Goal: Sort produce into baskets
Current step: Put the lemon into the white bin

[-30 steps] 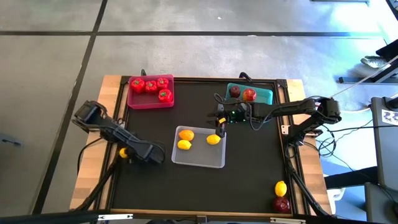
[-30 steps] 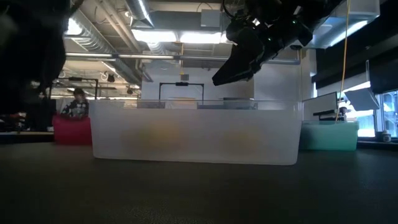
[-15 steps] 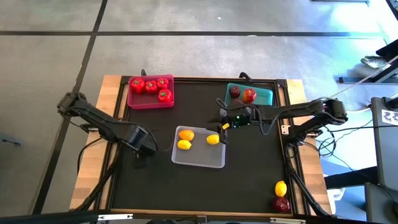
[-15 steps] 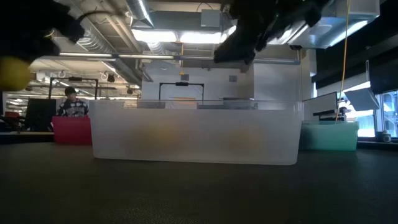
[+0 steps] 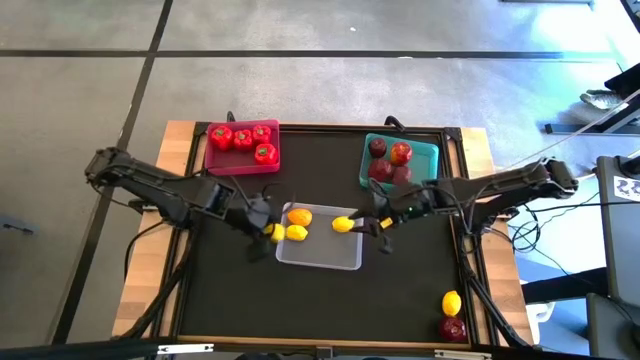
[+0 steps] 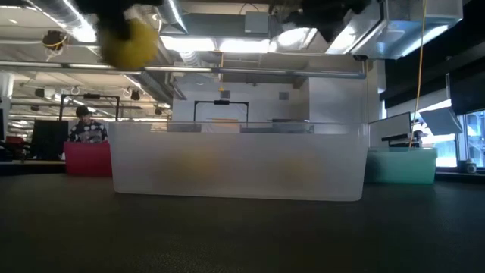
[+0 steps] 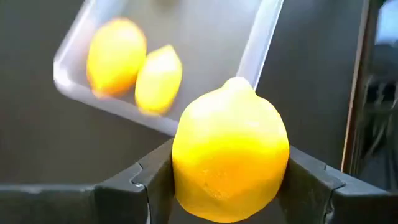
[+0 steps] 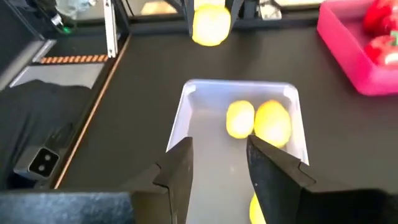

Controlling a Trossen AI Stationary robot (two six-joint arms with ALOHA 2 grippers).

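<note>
My left gripper (image 5: 266, 229) is shut on a yellow lemon (image 7: 229, 158) held in the air by the left end of the grey-white tray (image 5: 322, 256); the lemon also shows high up in the low view (image 6: 129, 42). Three lemons lie in the tray (image 5: 299, 215) (image 5: 296, 233) (image 5: 343, 224). My right gripper (image 5: 376, 223) is open and empty above the tray's right end (image 8: 219, 168). The pink tray (image 5: 240, 168) holds four red peppers. The teal tray (image 5: 428, 153) holds several apples. My left gripper pinches the lemon's two opposite sides (image 7: 181, 171) between its two fingers. The fingers come from the table's left, slanting down. The lemon is lifted clear of the table, its pointed tip turned away from the gripper.
A loose lemon (image 5: 451, 303) and a dark red apple (image 5: 453, 328) lie at the table's near right corner. The pink tray stands at the far left, the teal tray at the far right, the grey-white tray in the middle. A person sits in the room beyond (image 6: 87, 125).
My left gripper has carried the lemon up from the table's left edge and toward the right, to the grey-white tray's left end. My right gripper has risen and drawn back from the tray's far right corner toward the near right.
</note>
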